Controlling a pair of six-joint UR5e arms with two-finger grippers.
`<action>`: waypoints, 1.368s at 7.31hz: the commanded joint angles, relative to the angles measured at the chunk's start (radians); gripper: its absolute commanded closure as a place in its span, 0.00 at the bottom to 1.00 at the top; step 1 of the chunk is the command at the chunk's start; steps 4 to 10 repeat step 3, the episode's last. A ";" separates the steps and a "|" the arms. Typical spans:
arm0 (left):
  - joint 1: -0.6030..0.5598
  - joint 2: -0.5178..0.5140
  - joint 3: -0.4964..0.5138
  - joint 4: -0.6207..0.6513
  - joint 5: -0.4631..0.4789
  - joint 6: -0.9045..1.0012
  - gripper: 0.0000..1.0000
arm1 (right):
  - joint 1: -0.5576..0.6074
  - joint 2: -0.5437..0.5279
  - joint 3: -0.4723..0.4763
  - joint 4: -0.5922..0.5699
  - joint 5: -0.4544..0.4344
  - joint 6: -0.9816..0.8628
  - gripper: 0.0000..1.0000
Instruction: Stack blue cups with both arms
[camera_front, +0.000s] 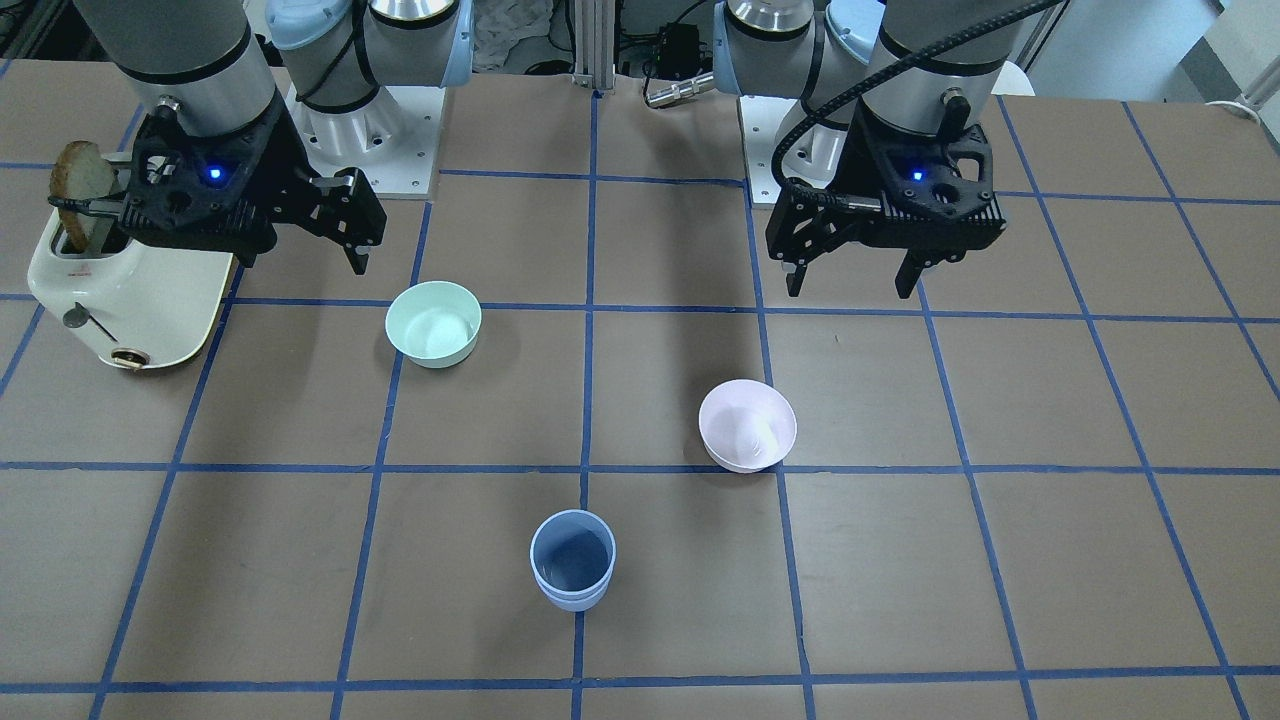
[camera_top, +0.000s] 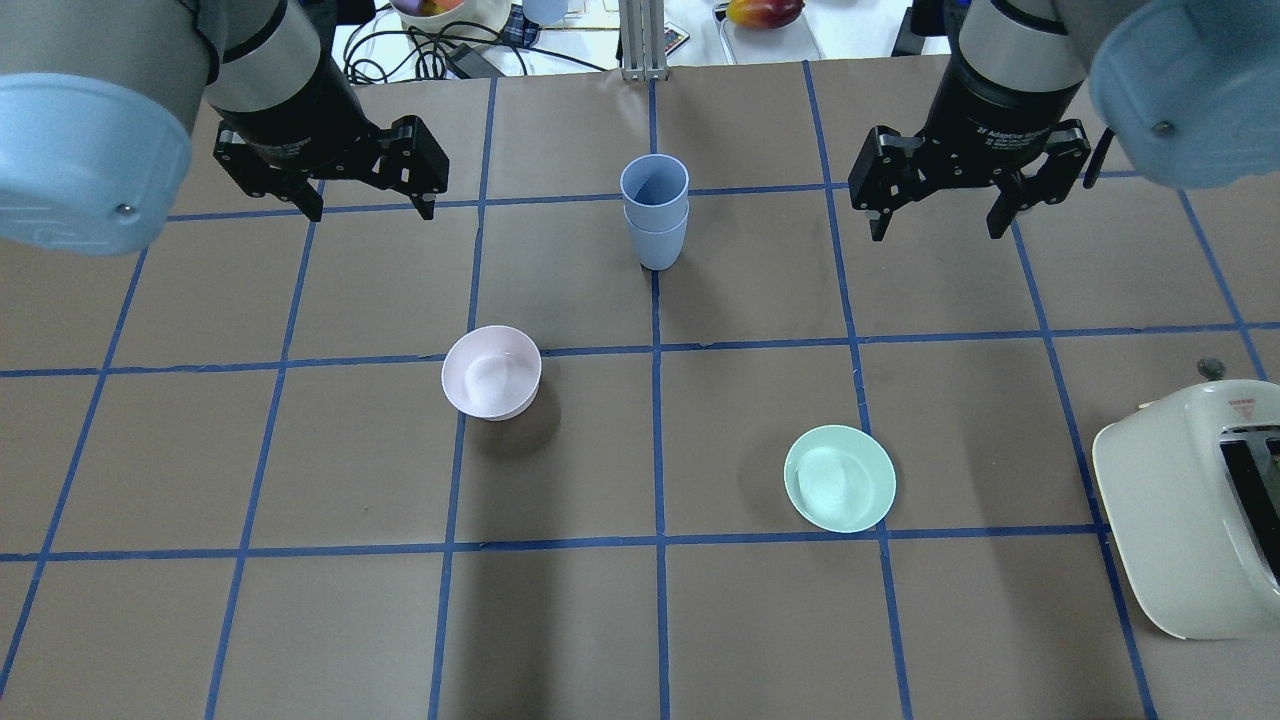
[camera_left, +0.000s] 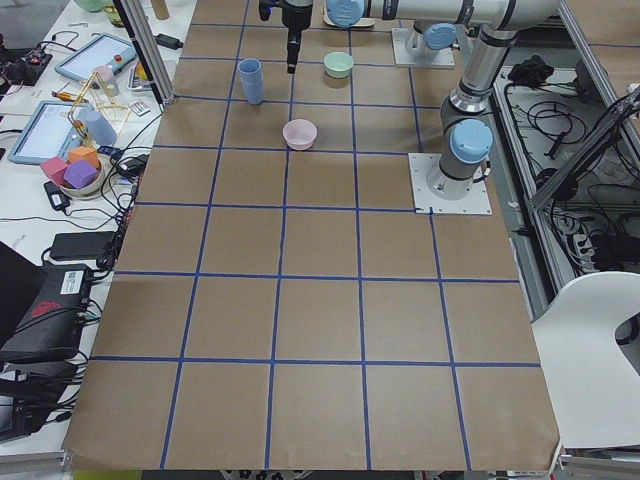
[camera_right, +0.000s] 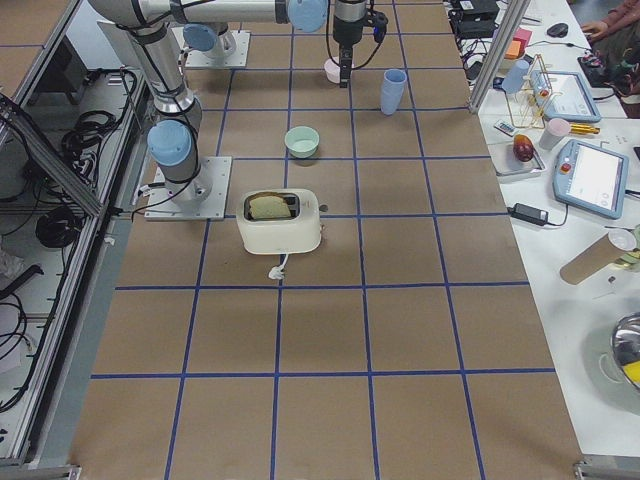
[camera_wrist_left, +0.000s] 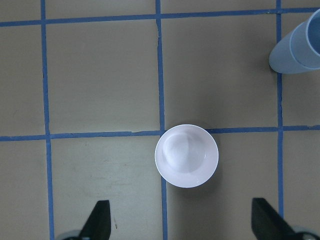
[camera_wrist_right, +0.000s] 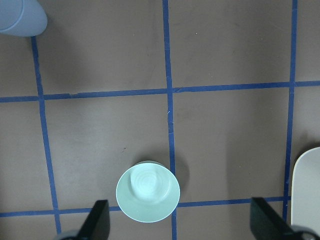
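The two blue cups (camera_front: 572, 560) stand nested as one upright stack on a blue tape line at the table's far middle, seen from overhead (camera_top: 655, 210). The stack shows at the top right of the left wrist view (camera_wrist_left: 297, 45) and at the top left of the right wrist view (camera_wrist_right: 20, 17). My left gripper (camera_top: 372, 211) hangs open and empty to the left of the stack, well apart from it. My right gripper (camera_top: 937, 231) hangs open and empty to the right of it. Both also show in the front view, left (camera_front: 850, 290) and right (camera_front: 300, 262).
A pale pink bowl (camera_top: 491, 372) sits below my left gripper (camera_wrist_left: 182, 220). A mint-green bowl (camera_top: 839, 478) sits below my right gripper (camera_wrist_right: 182, 222). A cream toaster (camera_top: 1190, 510) holding a bread slice (camera_front: 80, 190) stands at the robot's right.
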 joint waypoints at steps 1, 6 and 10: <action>0.000 0.000 0.000 0.000 0.000 0.000 0.00 | 0.002 -0.001 0.001 -0.002 0.001 0.000 0.00; 0.000 0.000 0.000 0.000 0.000 0.000 0.00 | -0.001 0.001 0.001 -0.006 -0.002 0.000 0.00; 0.000 0.000 0.000 0.000 0.000 0.000 0.00 | -0.001 0.001 0.001 -0.006 -0.002 0.000 0.00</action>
